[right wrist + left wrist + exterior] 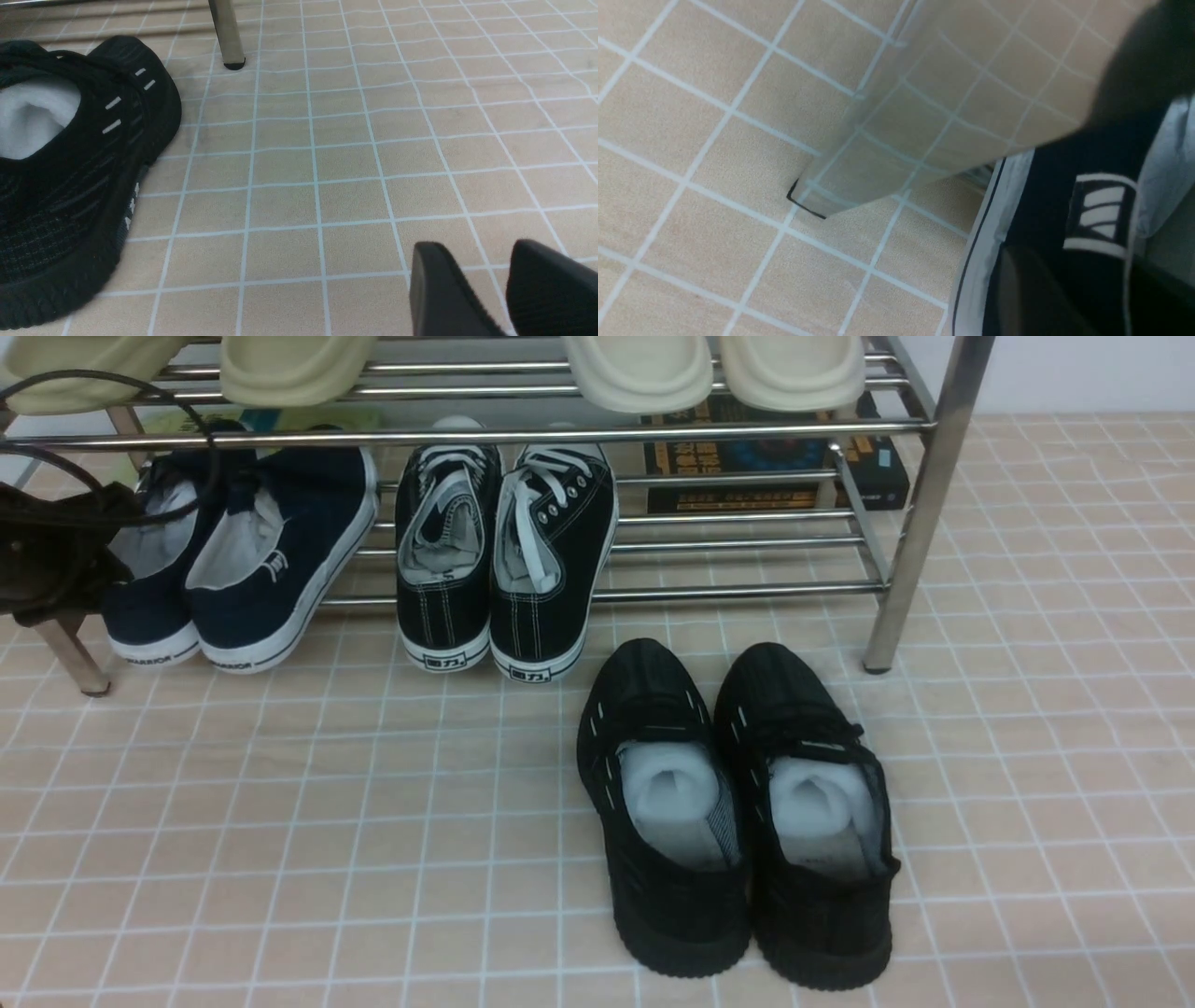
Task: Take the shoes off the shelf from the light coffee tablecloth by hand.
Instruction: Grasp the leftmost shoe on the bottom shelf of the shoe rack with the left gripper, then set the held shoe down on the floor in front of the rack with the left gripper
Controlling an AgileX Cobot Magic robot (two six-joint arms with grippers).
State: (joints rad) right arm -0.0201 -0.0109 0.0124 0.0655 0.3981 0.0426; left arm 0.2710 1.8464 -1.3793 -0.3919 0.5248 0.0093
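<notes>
The navy-blue slip-ons (pixel 280 560) sit side by side at the left end of the chrome shelf's (pixel 467 434) lower tier, with their white heels hanging over the front rod. My left gripper (pixel 107 555) is at the heel of the leftmost one (pixel 149 616). In the left wrist view one dark finger (pixel 1017 289) lies against the outside of that heel (pixel 1064 196) and the other is inside the shoe, so the left gripper (pixel 1106 289) clamps the heel wall. My right gripper (pixel 486 261) is open and empty, low over the light coffee tablecloth (pixel 327 163). It is out of the front view.
Black lace-up sneakers (pixel 504 560) stand beside the navy pair. Black knit shoes (pixel 738 821) lie on the tablecloth (pixel 280 821) in front. Cream slippers (pixel 635 369) are on the upper tier, with books (pixel 775 457) behind. A chrome leg (pixel 924 121) stands close to the left gripper.
</notes>
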